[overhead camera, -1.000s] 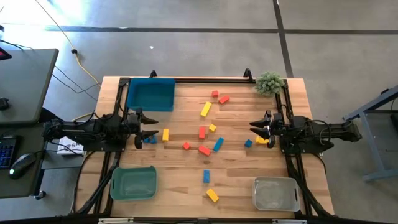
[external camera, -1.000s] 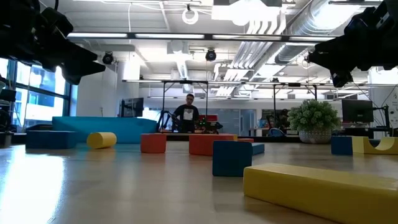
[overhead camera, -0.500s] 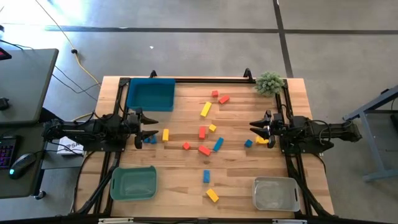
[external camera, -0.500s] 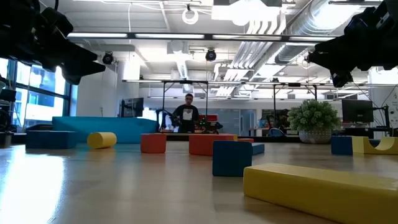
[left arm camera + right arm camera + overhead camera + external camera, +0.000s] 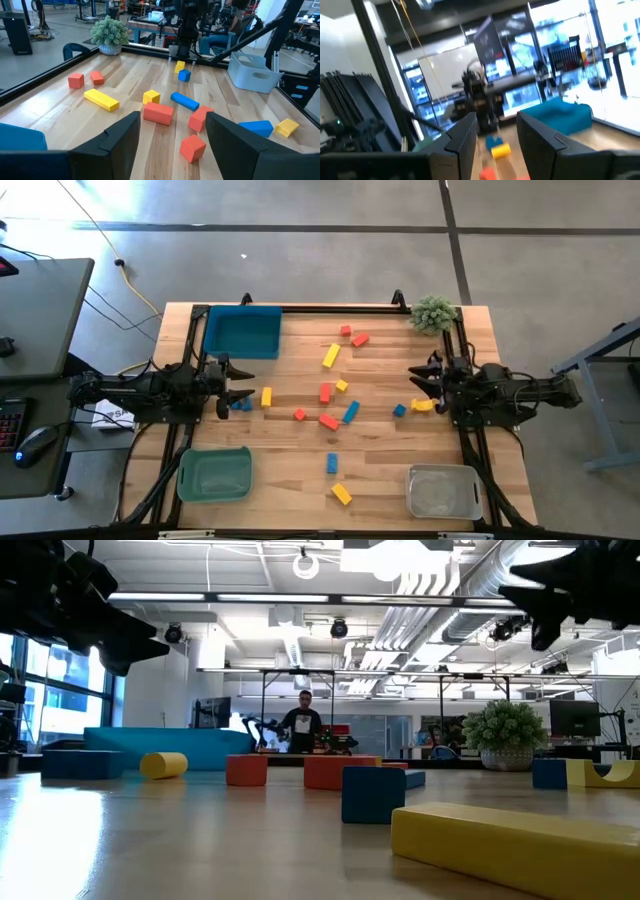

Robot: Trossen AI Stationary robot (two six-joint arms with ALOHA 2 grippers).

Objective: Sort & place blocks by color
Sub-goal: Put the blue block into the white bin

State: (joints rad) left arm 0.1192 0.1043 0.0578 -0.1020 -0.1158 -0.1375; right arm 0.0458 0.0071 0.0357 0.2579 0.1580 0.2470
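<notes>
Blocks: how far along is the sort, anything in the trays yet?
Nothing looks sorted: the teal tray, green tray and grey tray show no blocks. Neither the left gripper nor the right gripper holds anything; both are open. All blocks remain scattered on the table.

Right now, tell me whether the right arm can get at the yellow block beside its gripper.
Probably yes. The right gripper hangs open next to the yellow block, with only a small blue block nearby and nothing covering it.
</notes>
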